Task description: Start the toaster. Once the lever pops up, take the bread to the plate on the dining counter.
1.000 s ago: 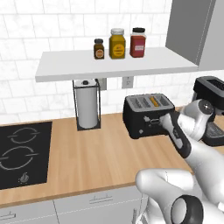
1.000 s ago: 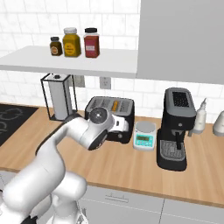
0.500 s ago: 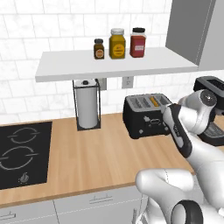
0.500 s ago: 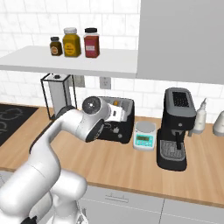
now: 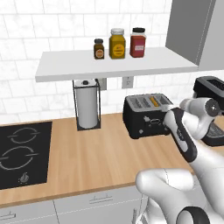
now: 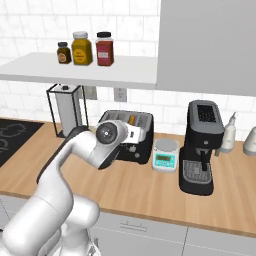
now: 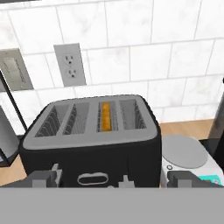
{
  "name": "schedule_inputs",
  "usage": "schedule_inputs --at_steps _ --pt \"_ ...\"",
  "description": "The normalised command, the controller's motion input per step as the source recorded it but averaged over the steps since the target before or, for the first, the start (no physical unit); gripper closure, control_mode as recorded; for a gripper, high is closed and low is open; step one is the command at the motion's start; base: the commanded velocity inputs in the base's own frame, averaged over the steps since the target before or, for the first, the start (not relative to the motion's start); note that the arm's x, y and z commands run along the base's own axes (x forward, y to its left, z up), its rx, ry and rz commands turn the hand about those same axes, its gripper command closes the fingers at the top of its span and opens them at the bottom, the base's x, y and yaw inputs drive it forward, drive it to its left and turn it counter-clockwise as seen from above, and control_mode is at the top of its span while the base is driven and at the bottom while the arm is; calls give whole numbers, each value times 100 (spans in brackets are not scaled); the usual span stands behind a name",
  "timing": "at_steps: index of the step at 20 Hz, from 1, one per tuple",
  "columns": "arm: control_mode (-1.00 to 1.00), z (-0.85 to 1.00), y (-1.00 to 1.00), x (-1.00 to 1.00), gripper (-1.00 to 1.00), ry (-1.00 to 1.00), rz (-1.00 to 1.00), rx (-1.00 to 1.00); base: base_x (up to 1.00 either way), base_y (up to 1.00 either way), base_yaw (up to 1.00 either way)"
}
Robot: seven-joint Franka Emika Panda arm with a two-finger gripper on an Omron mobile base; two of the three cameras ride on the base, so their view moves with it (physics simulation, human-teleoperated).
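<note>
- Since a second ago the arm has barely moved its hand, which is still in front of the toaster [image 5: 148,114]
- Gripper [image 7: 111,179] fingers stand released and spread wide, one tip at each lower corner of the hand view, nothing between them
- From the hand view the toaster's front face and lever slot lie straight ahead between the finger tips
- Bread [image 7: 106,116] stands on edge in the third slot from the left, only its orange-tan top edge visible
- Toaster rests on the wooden worktop [image 5: 100,153], against the tiled wall, below a white shelf [image 5: 113,64] carrying three jars
- Paper towel holder [image 5: 87,104] stands to its left, a small kitchen scale [image 6: 165,154] just to its right, then the black coffee machine [image 6: 202,145]
- Cooktop [image 5: 22,153] lies at the far left of the worktop
</note>
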Motion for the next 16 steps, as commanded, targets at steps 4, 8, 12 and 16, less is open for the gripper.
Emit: schedule_inputs --at_steps 4,8,12,16 --pt "-100 5 6 18 -100 -1 0 0 0 0 0" --pt "-100 5 8 29 -100 0 0 0 0 0 0" --pt "-100 0 8 31 -100 0 0 0 0 0 0" --pt "-100 0 13 37 -100 0 0 0 0 0 0"
